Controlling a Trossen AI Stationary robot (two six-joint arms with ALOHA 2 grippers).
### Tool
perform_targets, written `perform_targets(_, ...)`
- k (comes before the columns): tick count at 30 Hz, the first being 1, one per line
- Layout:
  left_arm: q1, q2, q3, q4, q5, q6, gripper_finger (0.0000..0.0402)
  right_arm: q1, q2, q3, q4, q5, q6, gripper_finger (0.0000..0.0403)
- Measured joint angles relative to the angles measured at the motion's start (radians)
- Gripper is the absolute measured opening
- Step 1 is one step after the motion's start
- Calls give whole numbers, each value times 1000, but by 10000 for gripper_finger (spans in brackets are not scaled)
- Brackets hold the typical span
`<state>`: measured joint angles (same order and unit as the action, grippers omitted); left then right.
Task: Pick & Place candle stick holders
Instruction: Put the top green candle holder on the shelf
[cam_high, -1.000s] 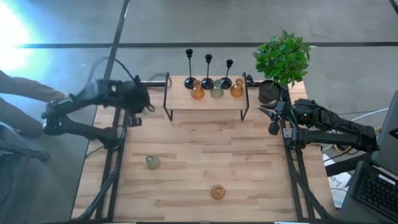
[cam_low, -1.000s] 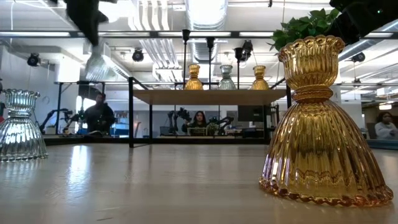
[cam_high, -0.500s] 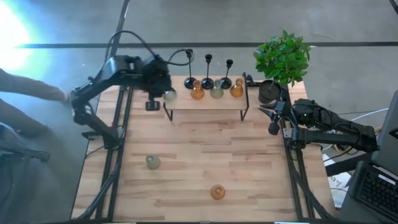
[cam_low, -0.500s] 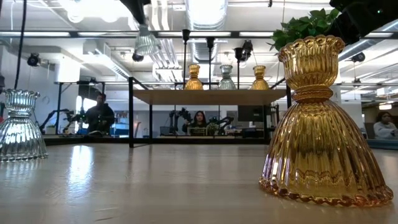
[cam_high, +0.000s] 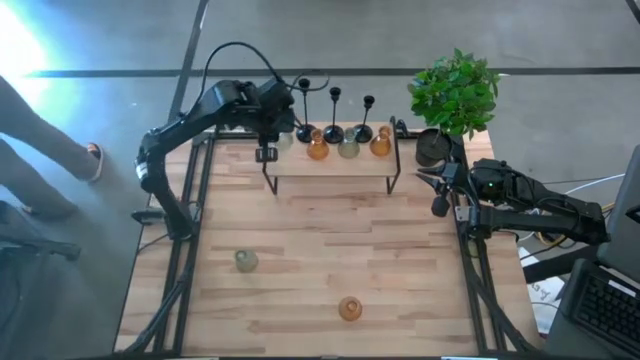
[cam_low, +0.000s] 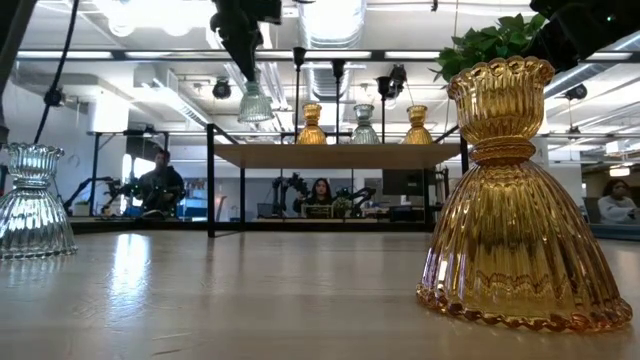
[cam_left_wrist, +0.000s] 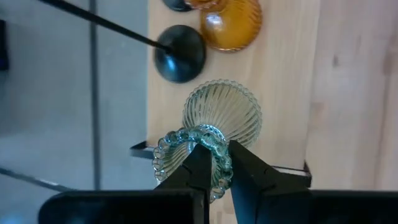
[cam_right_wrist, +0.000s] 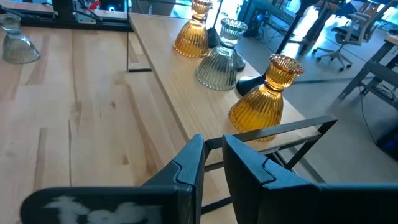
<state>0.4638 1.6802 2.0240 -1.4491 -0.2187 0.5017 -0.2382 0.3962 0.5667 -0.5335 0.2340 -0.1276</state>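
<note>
Left pincer (cam_left_wrist: 214, 163) grips pale green glass holder (cam_left_wrist: 214, 134) by its rim, hanging over the shelf's (cam_high: 330, 166) left end for placing. Right pincer (cam_high: 437, 190) waits at tabletop (cam_high: 330, 260) edge, nearly closed, empty.

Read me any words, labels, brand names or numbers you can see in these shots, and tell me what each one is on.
None can be read.
A pale smudge, maybe print, on the right end effector housing in its wrist view: too blurred to read.
The glass holders, black candlesticks and wooden shelf show no lettering.
</note>
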Motion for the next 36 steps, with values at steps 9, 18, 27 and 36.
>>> perform_targets(9,28,49,-1,21,38,31,35,0,0,0,0,0,0,52)
perform_targets(18,55,56,-41,28,38,41,35,0,0,0,0,0,0,52)
perform_targets(27,62,56,-93,73,42,57,35,0,0,0,0,0,0,52)
perform_targets(36,67,55,-115,114,51,68,35,0,0,0,0,0,0,52)
